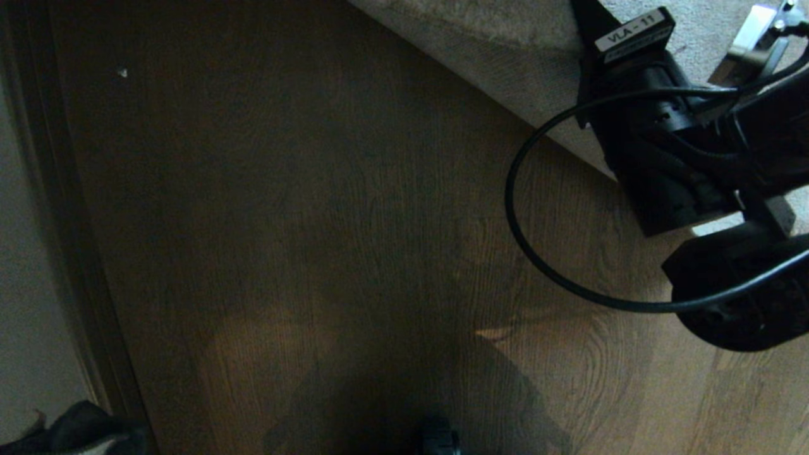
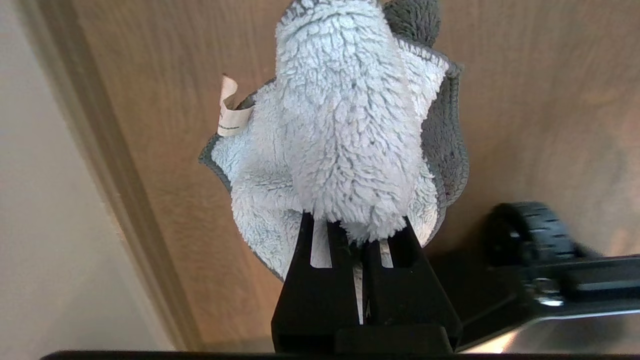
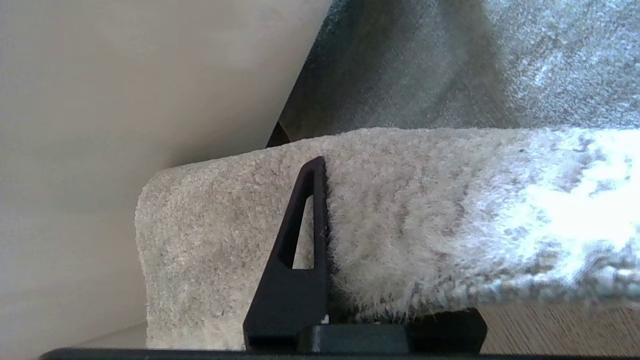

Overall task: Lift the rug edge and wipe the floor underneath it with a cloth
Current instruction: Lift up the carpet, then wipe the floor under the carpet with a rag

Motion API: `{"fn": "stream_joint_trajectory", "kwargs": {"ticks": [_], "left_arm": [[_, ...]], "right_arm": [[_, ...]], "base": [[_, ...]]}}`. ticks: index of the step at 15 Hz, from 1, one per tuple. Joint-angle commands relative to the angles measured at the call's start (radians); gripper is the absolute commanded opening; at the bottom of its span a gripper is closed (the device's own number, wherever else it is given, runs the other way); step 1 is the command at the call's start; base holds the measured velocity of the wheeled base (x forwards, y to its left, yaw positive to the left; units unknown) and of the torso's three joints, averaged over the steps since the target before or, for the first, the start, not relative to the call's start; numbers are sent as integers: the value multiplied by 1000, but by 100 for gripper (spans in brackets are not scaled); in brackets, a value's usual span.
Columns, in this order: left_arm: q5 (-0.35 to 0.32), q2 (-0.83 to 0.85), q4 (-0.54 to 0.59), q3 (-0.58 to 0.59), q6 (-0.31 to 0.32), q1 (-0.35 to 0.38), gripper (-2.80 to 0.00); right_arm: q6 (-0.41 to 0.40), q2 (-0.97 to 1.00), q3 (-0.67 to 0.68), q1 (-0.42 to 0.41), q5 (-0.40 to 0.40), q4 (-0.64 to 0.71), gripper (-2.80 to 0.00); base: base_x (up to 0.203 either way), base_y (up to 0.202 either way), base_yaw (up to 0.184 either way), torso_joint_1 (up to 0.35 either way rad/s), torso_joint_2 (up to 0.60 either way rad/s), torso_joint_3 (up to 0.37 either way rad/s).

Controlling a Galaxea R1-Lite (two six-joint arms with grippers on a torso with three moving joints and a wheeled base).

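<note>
The light grey plush rug (image 1: 480,57) lies at the far right, and its straight edge runs across the brown wood-grain floor (image 1: 316,221). My right gripper (image 1: 588,25) reaches onto that edge. In the right wrist view, my right gripper (image 3: 365,175) is shut on the raised rug edge (image 3: 425,215). One black finger (image 3: 305,240) lies on the pile and the other is hidden beneath it. In the left wrist view, my left gripper (image 2: 357,225) is shut on the fluffy pale grey-blue cloth (image 2: 345,110), which it holds above the floor (image 2: 525,100).
A dark baseboard (image 1: 69,240) and a pale wall (image 1: 25,284) run along the left. A black cable (image 1: 524,234) loops from the right arm over the floor. A small white speck (image 1: 122,72) lies far left. The robot's wheel (image 2: 530,230) is near the cloth.
</note>
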Motion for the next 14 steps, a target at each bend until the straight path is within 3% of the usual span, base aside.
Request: {"fn": "stream_joint_trajectory", "kwargs": {"ticks": [1, 7, 14], "left_arm": [[-10, 106, 0, -41, -20, -11, -280], [-12, 263, -27, -89, -28, -68, -280], [-11, 539, -186, -152, -28, -151, -280]], "right_arm": [[3, -1, -10, 1, -1, -49, -280], [5, 5, -74, -32, -1, -49, -280], [7, 13, -88, -36, -1, -49, -280]], "base": [[0, 0, 0, 0, 0, 0], [0, 0, 0, 0, 0, 0], [0, 0, 0, 0, 0, 0]]}}
